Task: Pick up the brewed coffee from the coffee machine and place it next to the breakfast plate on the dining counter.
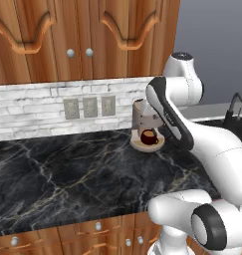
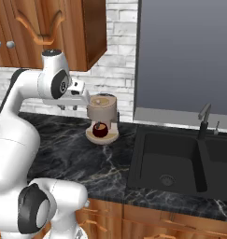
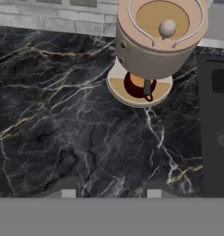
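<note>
The coffee machine (image 1: 144, 114) (image 2: 103, 107) (image 3: 159, 41) stands at the back of a black marble kitchen counter (image 1: 67, 174), close to the brick wall. The brewed coffee, a dark red mug (image 1: 149, 136) (image 2: 100, 130) (image 3: 138, 85), sits on the machine's round tan tray under the spout, its handle turned toward the hand camera. My gripper (image 2: 69, 107) (image 3: 111, 192) hovers above the counter, left of and in front of the machine, pointing down. It is open, with nothing between its fingertips (image 3: 68, 192). The breakfast plate and the dining counter are out of view.
A black sink (image 2: 171, 163) (image 3: 217, 115) with a dark faucet (image 2: 204, 119) (image 1: 234, 107) lies right of the machine. Wooden wall cabinets (image 1: 87, 35) hang overhead. Wall outlets (image 1: 89, 107) sit in the brick backsplash. Bare counter stretches to the left.
</note>
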Available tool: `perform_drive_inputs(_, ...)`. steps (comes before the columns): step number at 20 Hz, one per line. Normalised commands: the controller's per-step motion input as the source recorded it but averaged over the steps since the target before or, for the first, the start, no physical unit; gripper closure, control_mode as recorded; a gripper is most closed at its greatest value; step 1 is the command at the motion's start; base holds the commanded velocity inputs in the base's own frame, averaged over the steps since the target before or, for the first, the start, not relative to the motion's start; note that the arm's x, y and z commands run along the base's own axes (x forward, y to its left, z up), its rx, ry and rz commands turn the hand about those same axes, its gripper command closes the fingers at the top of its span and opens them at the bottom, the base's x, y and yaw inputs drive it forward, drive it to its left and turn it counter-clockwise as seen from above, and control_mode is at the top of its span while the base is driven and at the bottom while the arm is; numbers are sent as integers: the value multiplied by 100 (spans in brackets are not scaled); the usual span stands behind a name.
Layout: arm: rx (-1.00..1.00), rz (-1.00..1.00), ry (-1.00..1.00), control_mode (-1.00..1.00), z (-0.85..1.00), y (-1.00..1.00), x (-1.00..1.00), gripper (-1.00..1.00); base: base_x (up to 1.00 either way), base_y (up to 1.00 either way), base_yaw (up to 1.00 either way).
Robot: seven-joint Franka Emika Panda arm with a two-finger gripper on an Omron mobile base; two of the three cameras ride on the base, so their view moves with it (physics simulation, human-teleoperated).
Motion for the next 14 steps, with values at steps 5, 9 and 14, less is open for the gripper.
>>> perform_drive_inputs(5, 0, 0, 0, -100, -3, 0, -14, -100, 0, 0, 0)
perform_drive_inputs(9, 0, 6, -9, -100, -23, -12, -21, -100, 0, 0, 0)
perform_drive_inputs(14, 0, 15, -23, -100, -41, -33, 0, -100, 0, 0, 0)
